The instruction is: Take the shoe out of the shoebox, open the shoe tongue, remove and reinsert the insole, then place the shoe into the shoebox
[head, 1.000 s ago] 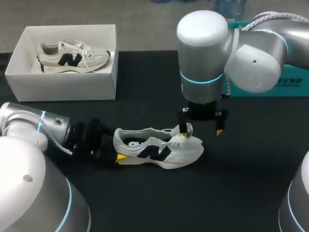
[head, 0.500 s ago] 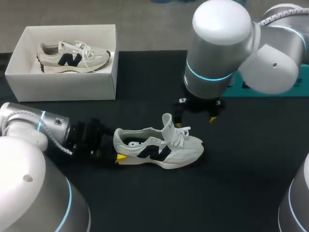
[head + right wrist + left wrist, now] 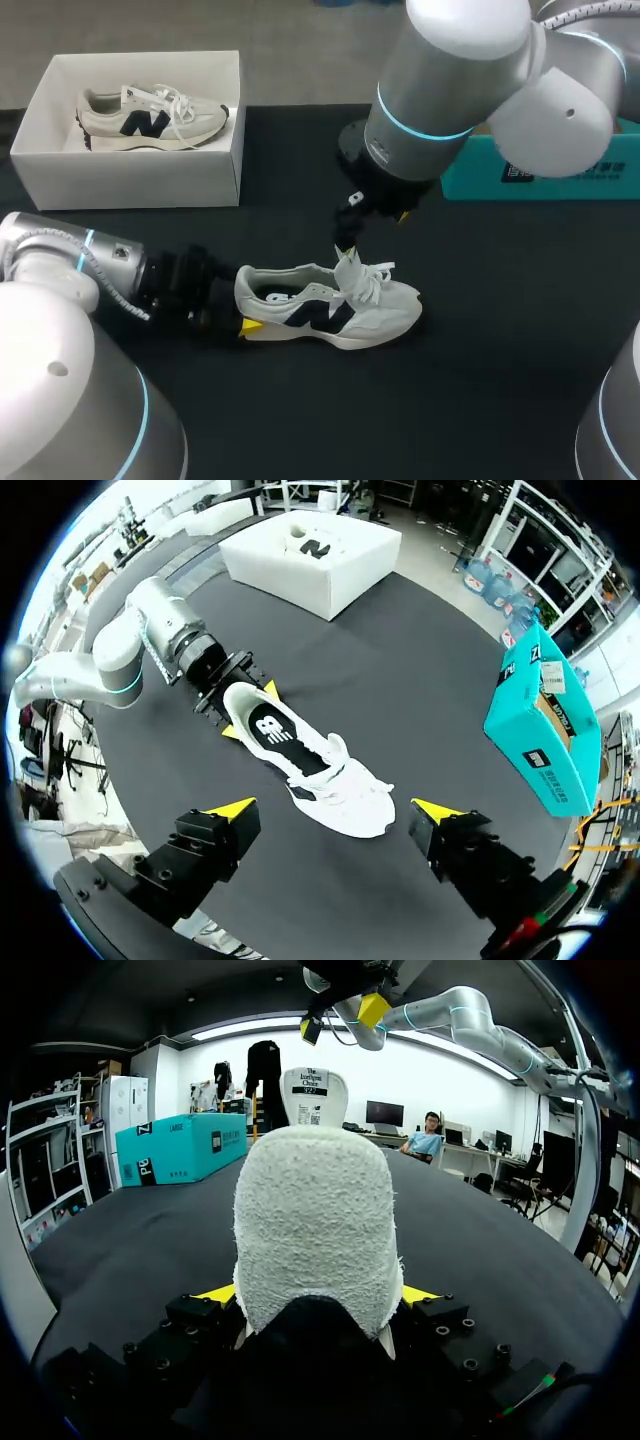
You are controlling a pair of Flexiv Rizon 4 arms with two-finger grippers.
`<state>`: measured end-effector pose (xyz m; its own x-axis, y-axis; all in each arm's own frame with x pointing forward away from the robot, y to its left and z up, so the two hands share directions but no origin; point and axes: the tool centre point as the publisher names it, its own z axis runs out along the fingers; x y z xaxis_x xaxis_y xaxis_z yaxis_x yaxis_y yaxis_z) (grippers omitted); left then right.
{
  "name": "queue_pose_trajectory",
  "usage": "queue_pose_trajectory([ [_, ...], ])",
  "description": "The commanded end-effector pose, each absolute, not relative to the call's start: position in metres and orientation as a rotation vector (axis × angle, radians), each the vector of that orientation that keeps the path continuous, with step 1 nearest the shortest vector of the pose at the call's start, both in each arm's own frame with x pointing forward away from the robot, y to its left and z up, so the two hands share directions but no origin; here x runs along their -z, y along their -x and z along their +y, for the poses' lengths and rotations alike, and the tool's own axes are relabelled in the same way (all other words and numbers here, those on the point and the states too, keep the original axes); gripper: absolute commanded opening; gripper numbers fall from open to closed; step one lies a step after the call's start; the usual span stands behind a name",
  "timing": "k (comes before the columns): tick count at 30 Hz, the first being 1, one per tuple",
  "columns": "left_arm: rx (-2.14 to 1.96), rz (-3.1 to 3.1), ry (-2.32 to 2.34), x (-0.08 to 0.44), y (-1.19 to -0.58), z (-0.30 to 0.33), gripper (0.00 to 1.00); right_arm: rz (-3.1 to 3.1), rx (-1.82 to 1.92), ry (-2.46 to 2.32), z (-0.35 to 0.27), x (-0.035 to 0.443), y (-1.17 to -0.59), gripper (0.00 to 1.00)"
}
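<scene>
A white sneaker (image 3: 330, 305) with a dark logo lies on its sole on the black table, toe to the right, its tongue (image 3: 350, 268) raised. My left gripper (image 3: 240, 306) is shut on its heel; in the left wrist view the fuzzy heel (image 3: 315, 1230) fills the gap between the yellow tips of this gripper (image 3: 318, 1295). My right gripper (image 3: 372, 215) hangs open above the laces, holding nothing. From the right wrist view the sneaker (image 3: 300, 765) lies below that open gripper (image 3: 335, 810), and the left gripper (image 3: 248, 710) is at its heel.
A white shoebox (image 3: 130, 180) stands at the back left with a second sneaker (image 3: 150, 115) inside. A teal box (image 3: 540, 175) sits at the back right, partly behind my right arm.
My right gripper has risen from the tongue and swung back and to the left, tilting. The tongue now stands up. The sneaker and left arm have not moved.
</scene>
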<state>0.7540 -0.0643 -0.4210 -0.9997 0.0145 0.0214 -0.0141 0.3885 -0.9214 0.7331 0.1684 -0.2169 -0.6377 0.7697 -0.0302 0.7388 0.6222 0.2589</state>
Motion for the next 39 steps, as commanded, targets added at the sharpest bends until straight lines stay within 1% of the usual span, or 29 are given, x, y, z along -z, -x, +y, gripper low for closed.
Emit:
queue_pose_trajectory([
  [1,-1.720,-2.598,0.001,0.423,-0.754,-0.062,0.00,2.748,-0.323,-1.221,0.170,0.219,-0.741,1.00],
  [16,-1.720,-2.598,0.001,0.423,-0.754,-0.062,0.00,2.748,-0.323,-1.221,0.170,0.219,-0.741,1.00],
  [23,-1.720,-2.598,0.001,0.423,-0.754,-0.062,0.00,2.856,-0.294,-0.739,0.194,0.209,-0.755,1.00],
  [29,-1.720,-2.598,0.001,0.423,-0.754,-0.062,0.00,2.931,-0.255,-0.441,0.214,0.214,-0.762,1.00],
  [39,-1.720,-2.598,0.001,0.423,-0.754,-0.062,0.00,2.938,-0.245,-0.393,0.224,0.219,-0.765,1.00],
])
